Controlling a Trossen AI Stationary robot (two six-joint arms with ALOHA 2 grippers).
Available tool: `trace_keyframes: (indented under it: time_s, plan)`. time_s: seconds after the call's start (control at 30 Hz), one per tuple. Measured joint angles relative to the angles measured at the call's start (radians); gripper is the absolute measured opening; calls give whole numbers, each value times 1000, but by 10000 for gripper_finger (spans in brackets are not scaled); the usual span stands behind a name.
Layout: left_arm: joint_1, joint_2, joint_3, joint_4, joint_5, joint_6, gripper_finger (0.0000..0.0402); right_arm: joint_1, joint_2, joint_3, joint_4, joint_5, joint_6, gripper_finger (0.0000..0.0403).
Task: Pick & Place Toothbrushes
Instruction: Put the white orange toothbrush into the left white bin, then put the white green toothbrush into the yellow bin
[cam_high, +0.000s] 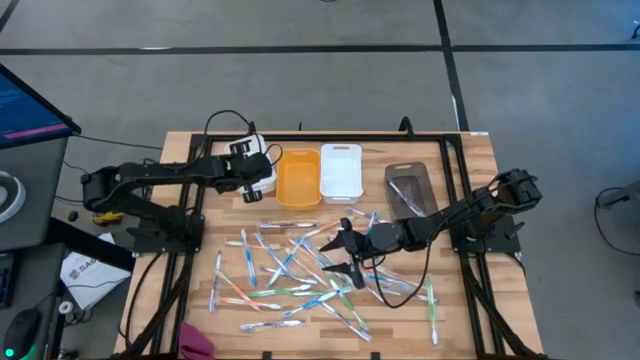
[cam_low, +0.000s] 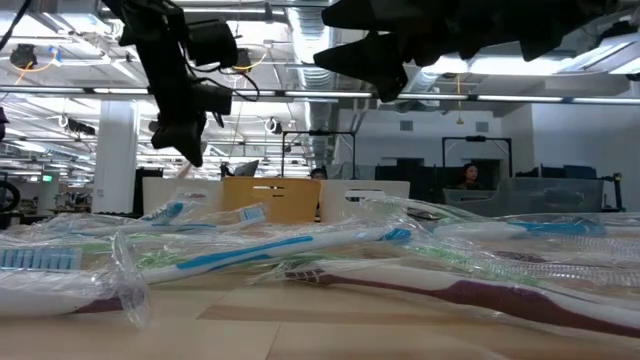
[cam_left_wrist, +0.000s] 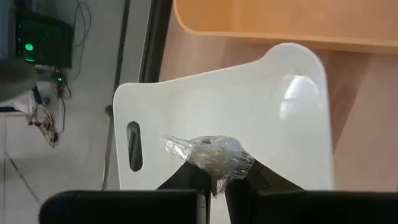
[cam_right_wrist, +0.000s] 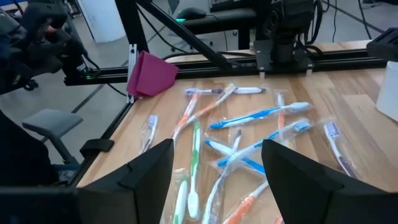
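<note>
Left gripper (cam_high: 262, 172) poised over the white bin (cam_high: 261, 168) at the back left of the wooden table (cam_high: 470, 175), fingers (cam_left_wrist: 186, 177) pinched on a clear-wrapped toothbrush (cam_left_wrist: 208, 155), beside the orange bin (cam_high: 298, 177), a second white bin (cam_high: 340, 171) and a smoky clear bin (cam_high: 411, 190). Right gripper (cam_high: 340, 250) held well above the scattered pile of wrapped toothbrushes (cam_high: 290, 270) at the table's middle, jaws spread wide and gripping nothing, with a magenta cloth (cam_high: 193, 341) lying at the front left corner
</note>
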Motion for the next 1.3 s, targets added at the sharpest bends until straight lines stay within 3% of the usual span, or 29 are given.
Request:
trace_keyframes:
  time_s: [0.17,0.53,1.0,1.3]
  plan:
    - [28,2,0,-2,60,0,30,5,0,0,-8,0,0,238]
    - [21,2,0,-3,59,-50,85,2,0,0,-9,0,-9,238]
    - [7,2,0,-11,52,-142,186,2,0,0,-8,0,-10,238]
    - [7,-30,0,-23,34,-224,213,2,0,0,-8,0,-26,238]
